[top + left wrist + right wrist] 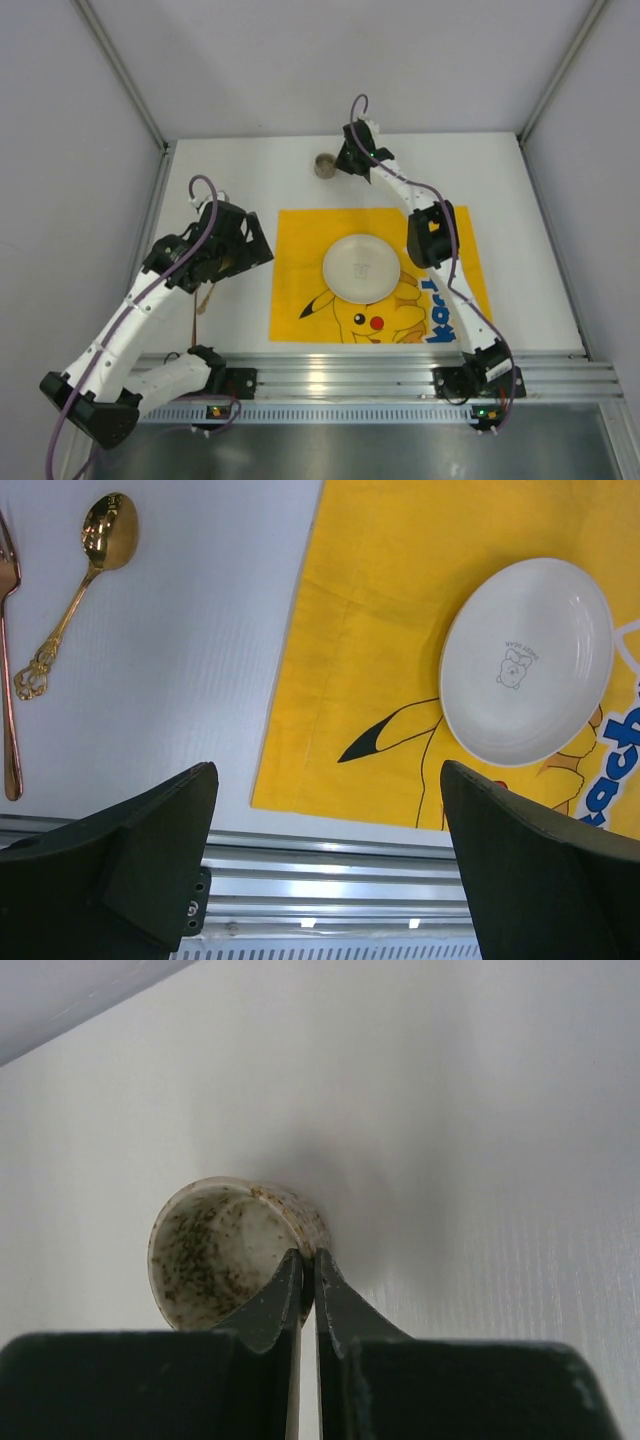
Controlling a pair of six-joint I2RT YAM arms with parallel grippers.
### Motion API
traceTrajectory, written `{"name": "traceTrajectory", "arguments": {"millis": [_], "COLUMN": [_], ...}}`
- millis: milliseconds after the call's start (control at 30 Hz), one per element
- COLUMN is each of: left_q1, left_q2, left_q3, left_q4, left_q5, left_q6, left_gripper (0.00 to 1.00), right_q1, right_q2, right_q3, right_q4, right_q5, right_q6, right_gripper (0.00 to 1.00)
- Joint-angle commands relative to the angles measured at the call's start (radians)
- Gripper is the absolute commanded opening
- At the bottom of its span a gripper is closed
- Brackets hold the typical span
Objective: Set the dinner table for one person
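Observation:
The white dinner table carries a yellow cartoon mat with a white plate on it. A speckled cup is at the far back of the table. My right gripper is shut on the cup's rim, one finger inside and one outside, in the right wrist view. My left gripper is open and empty above the table left of the mat. In the left wrist view a gold spoon and a copper fork lie left of the mat and plate.
An aluminium rail runs along the table's near edge, also in the left wrist view. Grey walls enclose the table at the back and both sides. The cutlery lies under my left arm in the top view.

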Motion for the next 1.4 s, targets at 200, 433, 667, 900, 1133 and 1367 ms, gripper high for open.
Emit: {"name": "traceTrajectory", "arguments": {"millis": [200,433,667,900,1133,1367], "left_q1": [0.005,0.056,0.312,0.412,0.47,0.524], "left_q2": [0.087,0.213,0.285,0.35,0.365,0.426], "left_q3": [0.045,0.011,-0.142,-0.109,-0.104,-0.127], "left_q4": [0.083,0.123,0.264,0.278,0.299,0.344], "left_q5": [0.01,-0.03,0.104,0.125,0.119,0.149], "left_q6": [0.055,0.149,0.233,0.342,0.4,0.431], "left_gripper": [0.98,0.99,0.98,0.98,0.98,0.96], "right_q1": [-0.129,-0.293,-0.411,-0.433,-0.436,-0.436], "right_q2": [-0.389,-0.779,-1.045,-1.048,-1.042,-1.099], "right_q3": [-0.182,-0.615,-1.169,-1.371,-1.427,-1.401], "right_q4": [0.071,-0.03,-0.054,-0.001,0.062,-0.034], "right_q5": [-0.023,0.011,0.086,0.097,0.089,0.045], "right_q6": [-0.107,-0.178,-0.205,-0.265,-0.253,-0.228], "right_gripper": [0.0,0.0,0.0,0.0,0.0,0.76]}}
